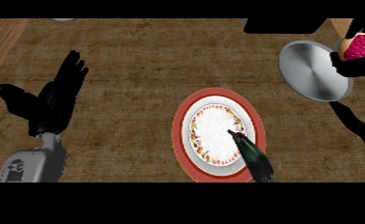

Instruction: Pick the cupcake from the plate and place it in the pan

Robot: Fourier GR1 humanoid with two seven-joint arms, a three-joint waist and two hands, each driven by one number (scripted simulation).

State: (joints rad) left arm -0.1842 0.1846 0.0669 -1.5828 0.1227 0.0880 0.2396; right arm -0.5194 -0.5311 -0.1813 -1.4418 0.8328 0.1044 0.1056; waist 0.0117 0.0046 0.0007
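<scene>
In the head view, a brown wood-grain table (143, 63) fills the frame. Near the lower middle lies a round plate (184, 131) with a red rim, a white centre and a ring of small coloured marks; no cupcake rests on its white centre. A dark, glossy, elongated object (253, 158) lies across the plate's lower right part, its thin tip pointing toward the plate's middle; what it is cannot be told.

At the upper right sits the grey metal pan (314, 71), round and shallow. Just beside the pan's right rim, at the frame's right edge, the right robot hand (345, 66) grasps the cupcake (354, 47), whose pink and pale parts show above the black fingers curled around it. The cupcake is held at the pan's right edge, well apart from the plate. The pan's black handle juts out over the table below that hand.

At the left, the left robot hand (58, 97) rests open with its fingers straight and pointing up, above its grey forearm (32, 162), holding nothing.
</scene>
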